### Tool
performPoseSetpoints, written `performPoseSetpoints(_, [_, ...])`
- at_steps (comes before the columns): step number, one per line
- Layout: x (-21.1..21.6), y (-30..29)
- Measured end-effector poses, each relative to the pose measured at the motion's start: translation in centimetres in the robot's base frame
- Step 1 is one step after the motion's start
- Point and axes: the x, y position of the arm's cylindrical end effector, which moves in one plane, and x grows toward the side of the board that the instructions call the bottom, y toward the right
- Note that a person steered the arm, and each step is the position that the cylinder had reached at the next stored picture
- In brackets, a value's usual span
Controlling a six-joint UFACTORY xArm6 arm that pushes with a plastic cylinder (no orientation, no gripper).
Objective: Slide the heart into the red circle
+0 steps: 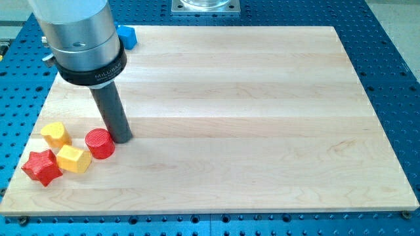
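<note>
A yellow heart block lies near the board's left edge. A red circle block lies to its right. My tip rests on the board right beside the red circle, on its right side, touching or nearly touching it. A yellow block of hexagon-like shape sits just below and between the heart and the circle. A red star block lies at the lower left, next to the yellow block.
A blue block sits at the board's top edge, partly hidden behind the arm's grey housing. The wooden board lies on a blue perforated table.
</note>
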Motion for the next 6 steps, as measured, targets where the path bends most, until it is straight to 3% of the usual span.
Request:
performPoseSetpoints(1, [-0.9,1.4])
performPoseSetpoints(3, [-8.1,6.0])
performPoseSetpoints(4, [-7.8,5.1])
performPoseSetpoints(6, [-8.3,-6.2])
